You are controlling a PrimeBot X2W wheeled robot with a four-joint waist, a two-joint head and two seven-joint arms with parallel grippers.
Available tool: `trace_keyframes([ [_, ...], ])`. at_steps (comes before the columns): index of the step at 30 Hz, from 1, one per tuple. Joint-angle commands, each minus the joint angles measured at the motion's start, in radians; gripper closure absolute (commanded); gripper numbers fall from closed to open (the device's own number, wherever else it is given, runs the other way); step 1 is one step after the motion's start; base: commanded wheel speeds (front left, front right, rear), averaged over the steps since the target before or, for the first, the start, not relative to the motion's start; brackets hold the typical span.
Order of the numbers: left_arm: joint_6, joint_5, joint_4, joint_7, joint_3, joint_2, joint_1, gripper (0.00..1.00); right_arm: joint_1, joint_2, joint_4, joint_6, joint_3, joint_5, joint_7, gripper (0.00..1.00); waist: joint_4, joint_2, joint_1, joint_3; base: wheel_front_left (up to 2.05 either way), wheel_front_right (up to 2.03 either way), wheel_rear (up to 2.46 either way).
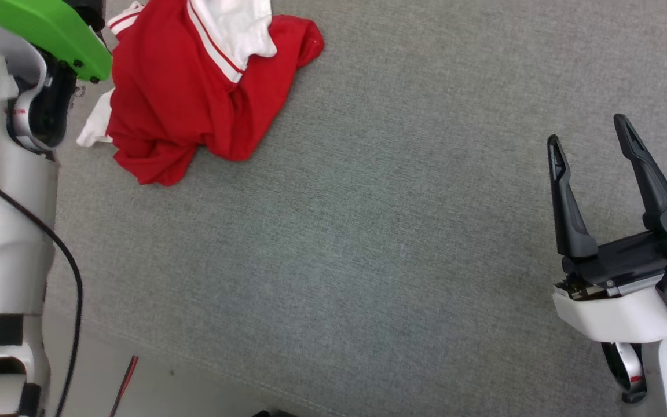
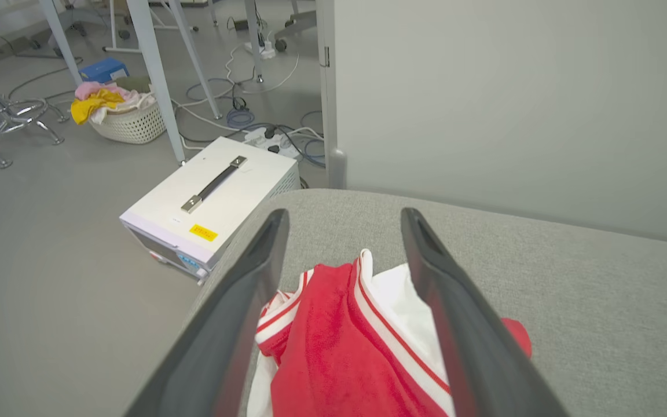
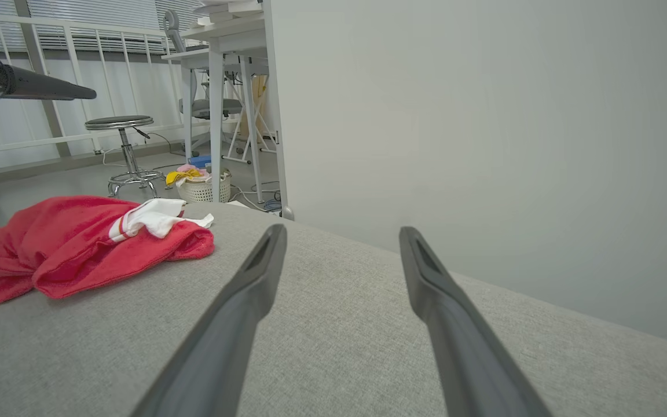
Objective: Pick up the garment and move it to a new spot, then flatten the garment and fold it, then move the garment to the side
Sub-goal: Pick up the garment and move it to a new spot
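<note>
The garment (image 1: 194,92) is a red shirt with white, red-striped sleeves, lying crumpled at the far left of the grey fabric surface (image 1: 368,231). In the left wrist view my left gripper (image 2: 342,215) hangs open above it, and the garment (image 2: 339,359) shows between and under the two fingers, with no contact visible. My right gripper (image 1: 588,130) stands open at the right of the head view with nothing between its fingers. From the right wrist, my right gripper (image 3: 340,230) points over bare fabric, with the garment (image 3: 79,246) heaped off to the left.
My left arm's white forearm and green cover (image 1: 50,29) fill the head view's left edge. Beyond the surface's edge stand a white box with a handle (image 2: 212,202), a laundry basket (image 2: 125,119), a stool (image 3: 125,150), table legs and floor cables. A grey wall (image 3: 484,116) rises behind.
</note>
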Motion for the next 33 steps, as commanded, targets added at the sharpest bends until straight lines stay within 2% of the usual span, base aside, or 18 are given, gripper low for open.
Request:
trace_keyframes([
  [1,-0.003,-0.038,0.016,0.067,-0.03,0.027,-0.039,0.0,-0.026,-0.007,-0.012,-0.001,-0.001,-0.005,-0.005,0.0,-0.038,0.0,-0.0002,0.063,0.0,0.0,0.0],
  [6,-0.003,-0.182,0.066,0.348,-0.133,0.095,-0.132,0.0,-0.062,-0.025,-0.026,-0.001,0.005,-0.012,-0.005,0.0,-0.064,0.0,-0.0002,0.116,0.0,0.0,0.0],
  [11,-0.003,-0.27,0.077,0.529,-0.217,0.142,-0.196,0.0,-0.094,-0.032,-0.036,-0.001,0.0,-0.018,-0.005,0.0,-0.093,0.0,-0.0002,0.169,0.0,0.0,0.0],
  [19,-0.003,-0.26,0.188,0.654,-0.331,0.154,-0.244,0.0,-0.128,-0.036,-0.041,-0.001,0.008,-0.017,-0.005,0.0,-0.124,0.0,-0.0002,0.236,0.0,0.0,0.0],
  [25,-0.003,-0.281,0.275,0.645,-0.377,0.114,-0.223,0.0,-0.138,-0.028,-0.041,-0.001,0.01,-0.019,-0.005,0.0,-0.133,0.0,-0.0002,0.25,0.0,0.0,0.0],
  [26,-0.003,-0.282,0.283,0.64,-0.386,0.11,-0.219,0.32,-0.139,-0.027,-0.039,-0.001,0.009,-0.019,-0.005,0.0,-0.132,0.0,-0.0002,0.248,0.0,0.0,0.0],
  [27,-0.003,-0.283,0.293,0.633,-0.399,0.109,-0.215,1.0,-0.139,-0.027,-0.037,-0.001,0.006,-0.018,-0.005,0.0,-0.132,0.0,-0.0002,0.243,0.0,0.0,0.0],
  [33,-0.003,-0.284,0.28,0.522,-0.452,0.142,-0.224,1.0,-0.119,-0.017,-0.026,-0.001,-0.008,-0.01,-0.005,0.0,-0.113,0.0,-0.0002,0.185,0.0,0.0,0.0],
])
